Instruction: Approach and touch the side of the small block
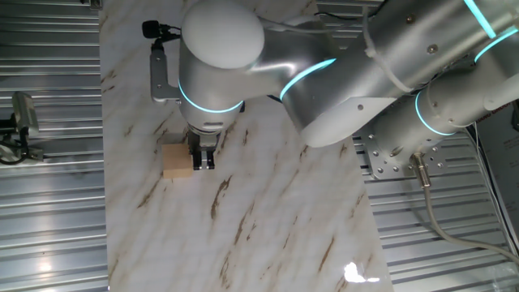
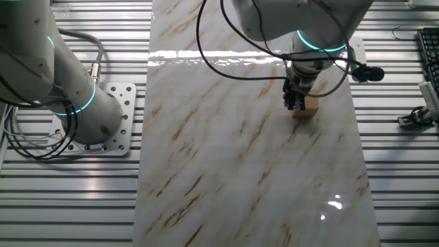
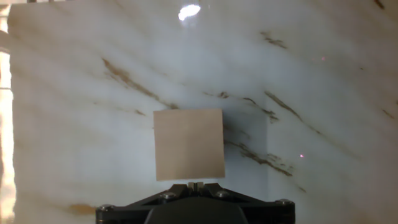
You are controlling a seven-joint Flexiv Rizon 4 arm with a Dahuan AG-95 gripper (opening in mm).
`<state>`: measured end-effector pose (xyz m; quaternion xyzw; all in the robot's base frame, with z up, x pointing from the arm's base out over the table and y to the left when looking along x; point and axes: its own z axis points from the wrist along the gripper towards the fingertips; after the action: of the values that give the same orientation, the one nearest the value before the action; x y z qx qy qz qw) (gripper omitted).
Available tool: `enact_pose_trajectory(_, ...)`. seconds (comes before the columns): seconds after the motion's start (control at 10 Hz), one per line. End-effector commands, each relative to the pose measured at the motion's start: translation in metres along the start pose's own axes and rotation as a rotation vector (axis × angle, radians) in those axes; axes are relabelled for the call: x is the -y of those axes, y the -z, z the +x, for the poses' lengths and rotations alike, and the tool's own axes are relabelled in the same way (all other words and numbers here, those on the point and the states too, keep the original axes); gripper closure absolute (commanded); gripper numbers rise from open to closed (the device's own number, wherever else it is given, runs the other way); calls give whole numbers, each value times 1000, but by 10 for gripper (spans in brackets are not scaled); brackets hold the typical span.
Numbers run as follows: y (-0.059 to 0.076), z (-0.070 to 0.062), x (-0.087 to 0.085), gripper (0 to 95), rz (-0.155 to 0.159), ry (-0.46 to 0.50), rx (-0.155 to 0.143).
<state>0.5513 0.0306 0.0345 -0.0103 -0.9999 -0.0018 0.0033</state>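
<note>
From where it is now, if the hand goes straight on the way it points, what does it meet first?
Most likely the marble table top: the hand points straight down, fingers together, beside the small block. Whether the fingertips already touch the block's side or the table, I cannot tell.

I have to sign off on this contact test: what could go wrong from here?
1. The end effector sits right beside the small block, which lies loose on the marble table; a further push could probably slide it.
2. Whether they actually touch cannot be told, so the touch may be misjudged.
</note>
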Motion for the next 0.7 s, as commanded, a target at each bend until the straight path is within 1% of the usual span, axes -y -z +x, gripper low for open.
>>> enact_pose_trajectory(0.1,-1,-5,0,950,-3,1,-7)
enact_pose_trajectory(0.4,0,-12,0,950,-5,-4,-15)
enact_pose_trajectory(0.6,0,-12,0,950,-6,-5,-15)
enact_pose_trajectory(0.7,2,-8,-1,950,-16,-11,-23)
